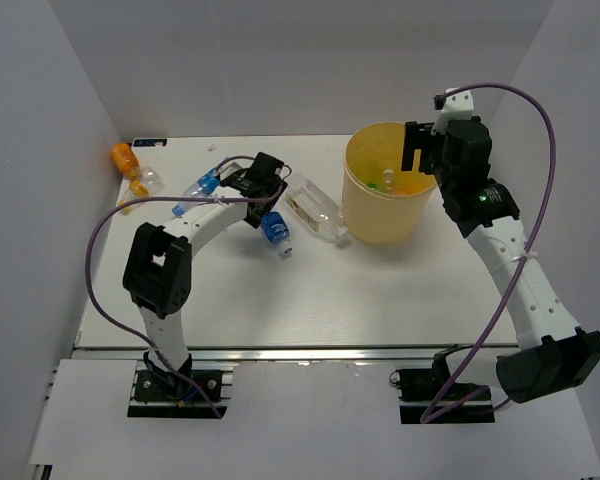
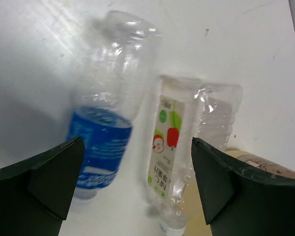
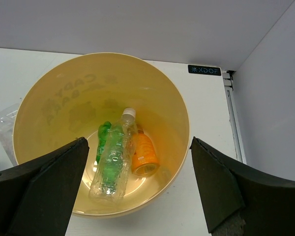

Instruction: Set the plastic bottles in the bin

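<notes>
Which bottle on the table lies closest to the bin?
The clear bottle with the red-green label, right beside the bin; the blue-labelled bottles and the orange one lie farther left.

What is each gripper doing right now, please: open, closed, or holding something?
Left gripper: open, holding nothing, over the blue-labelled bottle.
Right gripper: open, holding nothing, above the bin.

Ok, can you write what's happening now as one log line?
left end effector: open, near blue-label bottle | right end effector: open, above bin | bin: bottles inside
</notes>
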